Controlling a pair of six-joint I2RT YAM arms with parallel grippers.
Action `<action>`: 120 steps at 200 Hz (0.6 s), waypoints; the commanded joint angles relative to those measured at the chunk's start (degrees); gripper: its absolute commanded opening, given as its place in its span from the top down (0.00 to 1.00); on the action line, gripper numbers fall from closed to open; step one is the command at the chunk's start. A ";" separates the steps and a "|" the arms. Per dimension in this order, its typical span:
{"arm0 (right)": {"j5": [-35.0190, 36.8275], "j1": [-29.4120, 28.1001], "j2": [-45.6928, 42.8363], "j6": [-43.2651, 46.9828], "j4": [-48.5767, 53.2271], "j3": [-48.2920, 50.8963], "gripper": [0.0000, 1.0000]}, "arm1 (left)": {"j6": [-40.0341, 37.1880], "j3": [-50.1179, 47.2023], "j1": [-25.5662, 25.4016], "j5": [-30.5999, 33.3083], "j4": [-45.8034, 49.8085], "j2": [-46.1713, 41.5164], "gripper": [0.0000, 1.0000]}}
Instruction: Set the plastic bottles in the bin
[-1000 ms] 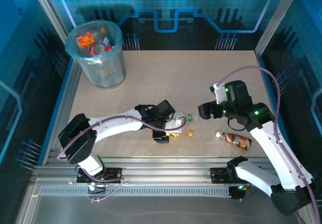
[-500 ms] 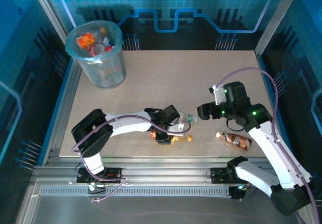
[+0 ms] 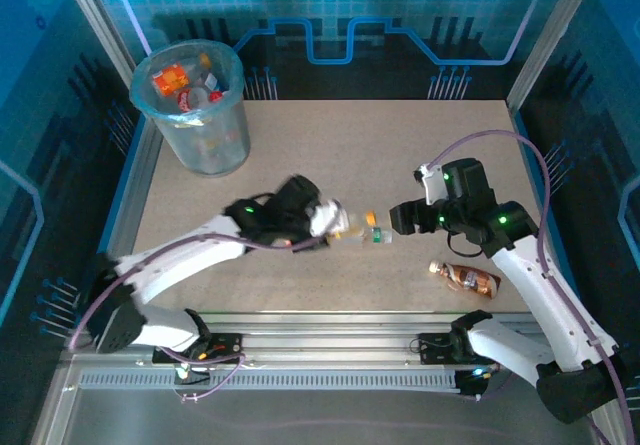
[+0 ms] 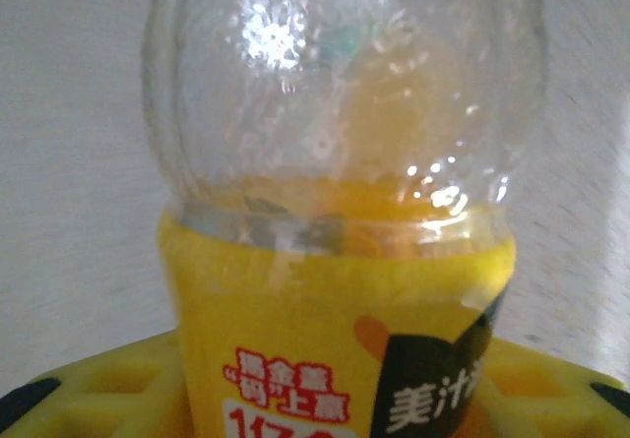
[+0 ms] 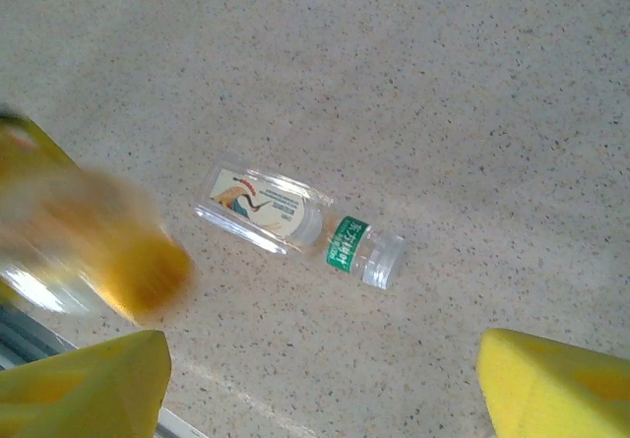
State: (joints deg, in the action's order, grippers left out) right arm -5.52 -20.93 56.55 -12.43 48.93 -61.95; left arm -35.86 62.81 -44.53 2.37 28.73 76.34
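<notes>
Right, your left gripper (image 3: pixel 322 219) is clamped on the orange bottle (image 4: pixel 340 261), its yellow label and clear shoulder sitting snug between the yellow fingers (image 4: pixel 89 389). From above you see that bottle sticking out of the jaws toward the right, orange cap leading, near the middle of the table (image 3: pixel 420 145). Your right gripper (image 3: pixel 403 218) hangs just to the right of it, its own fingers (image 5: pixel 84 384) spread wide with nothing between them. Under that gap the clear bottle with the green band (image 5: pixel 295 223) lies flat on its side. The brown bottle (image 3: pixel 466 278) lies near the front edge, beside your right arm. The bin (image 3: pixel 200 150) stands at the far left corner, well apart from both grippers, with several bottles (image 3: pixel 180 83) inside
</notes>
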 commanded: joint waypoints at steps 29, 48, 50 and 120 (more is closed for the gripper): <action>-1.70 -10.44 7.29 -5.28 -10.34 -8.44 0.22 | 18.10 13.00 24.84 -0.81 -12.49 -7.23 0.52; -0.43 -16.29 14.88 -5.21 -14.28 -15.56 0.22 | 23.17 17.74 33.81 -2.63 -16.21 -3.85 0.53; -0.45 -16.70 15.71 -5.25 -14.62 -16.47 0.22 | 23.90 18.30 34.73 -2.90 -16.66 -3.39 0.53; -8.90 -26.32 49.34 -2.43 -12.01 -57.41 0.21 | 37.92 33.27 53.32 -9.63 -32.52 16.52 0.55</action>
State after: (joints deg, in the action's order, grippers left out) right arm -9.85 -45.63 98.59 -15.99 34.89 -108.60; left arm -3.36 91.18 5.93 -4.69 2.42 86.98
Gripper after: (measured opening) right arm 0.790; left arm 0.455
